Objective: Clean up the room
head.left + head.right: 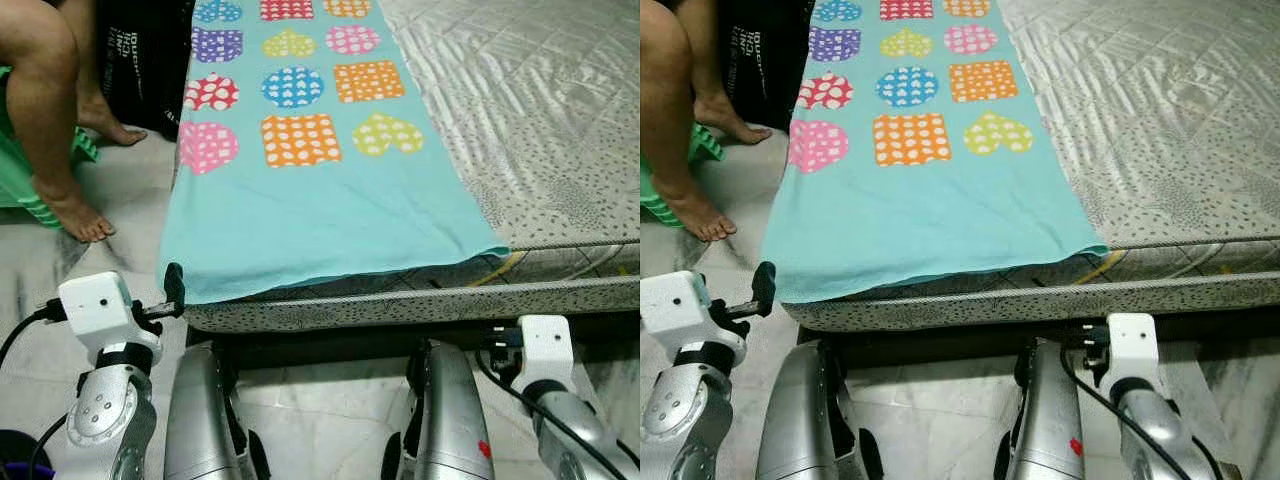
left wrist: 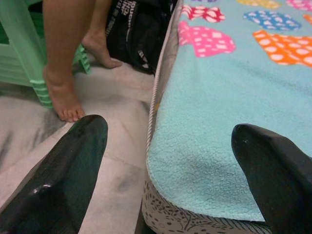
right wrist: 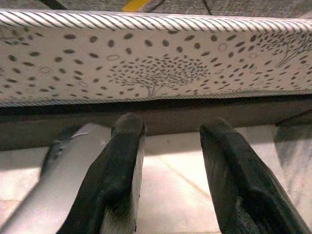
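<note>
A turquoise blanket [image 1: 320,210] printed with dotted hearts, circles and squares lies flat along the left side of a quilted grey mattress [image 1: 560,120], its near hem hanging just over the bed's front edge. My left gripper [image 2: 170,129] is open at the blanket's near left corner, one finger [image 1: 174,285] over the floor beside the bed and the other over the cloth. My right gripper [image 3: 173,124] is open and low, pointing at the patterned side of the mattress [image 3: 156,73] with nothing between its fingers.
A person's bare legs and feet [image 1: 60,150] stand on the marble floor left of the bed, beside a green plastic stool [image 2: 19,53]. A black bag [image 1: 145,50] leans against the bed's left side. My own silver legs [image 1: 200,420] stand right at the bed frame.
</note>
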